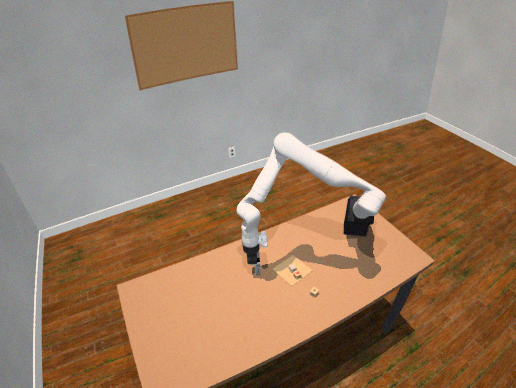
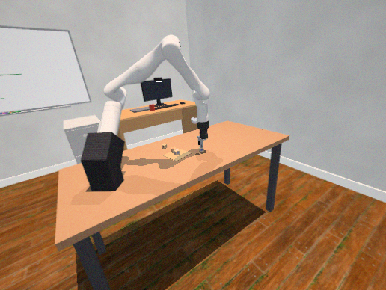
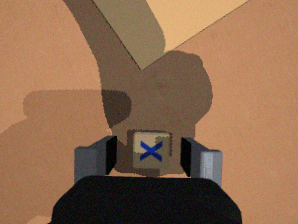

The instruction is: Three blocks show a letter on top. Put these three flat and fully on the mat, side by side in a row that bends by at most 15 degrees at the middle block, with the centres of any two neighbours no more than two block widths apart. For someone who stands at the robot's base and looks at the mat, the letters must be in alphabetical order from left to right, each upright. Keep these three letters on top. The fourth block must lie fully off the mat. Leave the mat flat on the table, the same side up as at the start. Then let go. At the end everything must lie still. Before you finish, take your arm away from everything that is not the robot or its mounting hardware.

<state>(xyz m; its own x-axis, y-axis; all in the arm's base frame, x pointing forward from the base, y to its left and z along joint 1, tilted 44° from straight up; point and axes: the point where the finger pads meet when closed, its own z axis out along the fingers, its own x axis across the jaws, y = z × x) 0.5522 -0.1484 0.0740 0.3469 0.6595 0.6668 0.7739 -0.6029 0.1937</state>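
A pale block with a blue X on top [image 3: 145, 163] lies on the table just off the mat's corner. My gripper [image 1: 257, 270] [image 2: 201, 149] [image 3: 148, 150] is open, its fingers low on either side of this block, with a gap on each side in the wrist view. The mat [image 1: 290, 279] [image 2: 175, 158] [image 3: 205, 17] lies flat. On it, close together near its middle, are a block with a red mark [image 1: 297, 274] [image 2: 173, 150] and a pale greyish block [image 1: 293, 268] [image 2: 176, 152]. Another block [image 1: 314, 292] [image 2: 164, 146] lies off the mat with a dark mark. Letters on these three are too small to read.
The table [image 1: 200, 320] [image 2: 239, 138] carries the robot's black base [image 1: 356, 220] [image 2: 102, 161] at one end. The arm's shadow crosses part of the mat. A desk with a monitor [image 2: 157, 90] stands beyond the table.
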